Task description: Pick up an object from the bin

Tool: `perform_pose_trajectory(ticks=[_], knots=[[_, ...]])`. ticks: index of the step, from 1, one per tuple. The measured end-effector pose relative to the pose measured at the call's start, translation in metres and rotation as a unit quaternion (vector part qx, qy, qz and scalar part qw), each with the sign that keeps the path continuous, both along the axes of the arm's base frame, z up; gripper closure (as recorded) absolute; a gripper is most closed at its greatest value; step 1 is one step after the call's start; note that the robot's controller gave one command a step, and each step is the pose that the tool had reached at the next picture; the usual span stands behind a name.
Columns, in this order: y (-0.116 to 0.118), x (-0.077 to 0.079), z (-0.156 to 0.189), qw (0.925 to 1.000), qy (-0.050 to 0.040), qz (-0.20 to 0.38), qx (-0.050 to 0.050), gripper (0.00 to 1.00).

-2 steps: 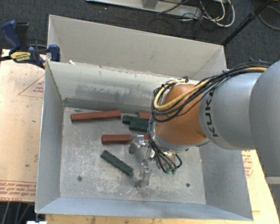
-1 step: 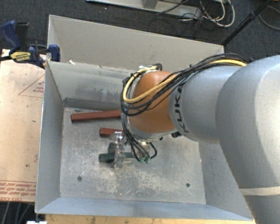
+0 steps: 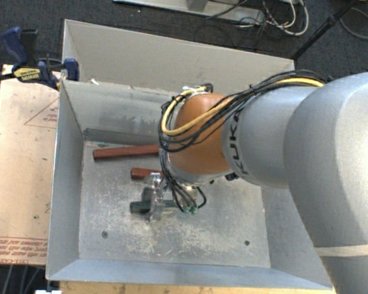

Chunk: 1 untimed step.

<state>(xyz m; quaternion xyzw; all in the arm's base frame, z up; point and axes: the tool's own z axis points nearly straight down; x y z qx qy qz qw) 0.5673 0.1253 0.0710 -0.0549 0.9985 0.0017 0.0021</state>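
- We see a thick, rounded arm [image 3: 318, 147] in pale silver-grey, with a lighter band round its widest link
- Dark block lettering [image 3: 231, 146] runs along the narrower link
- A glossy orange dome cover [image 3: 198, 138] caps the wrist
- Yellow and black cables [image 3: 175, 111] loop over that cover
- The gripper [image 3: 155, 203] is small, bare metal, with thin black and green wires [image 3: 191, 206] beside it

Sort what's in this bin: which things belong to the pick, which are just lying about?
Part of the pick: claw; small dark angular piece beside it; grey metal bin.
Lying about: long reddish-brown flat stick; short reddish-brown block.
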Motion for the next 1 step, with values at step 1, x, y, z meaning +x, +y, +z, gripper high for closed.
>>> perform_pose_trajectory(ticks=[1], knots=[[-0.0114,0.0185,0.1048,1.0000,0.0007,0.002,-0.001,1.00]])
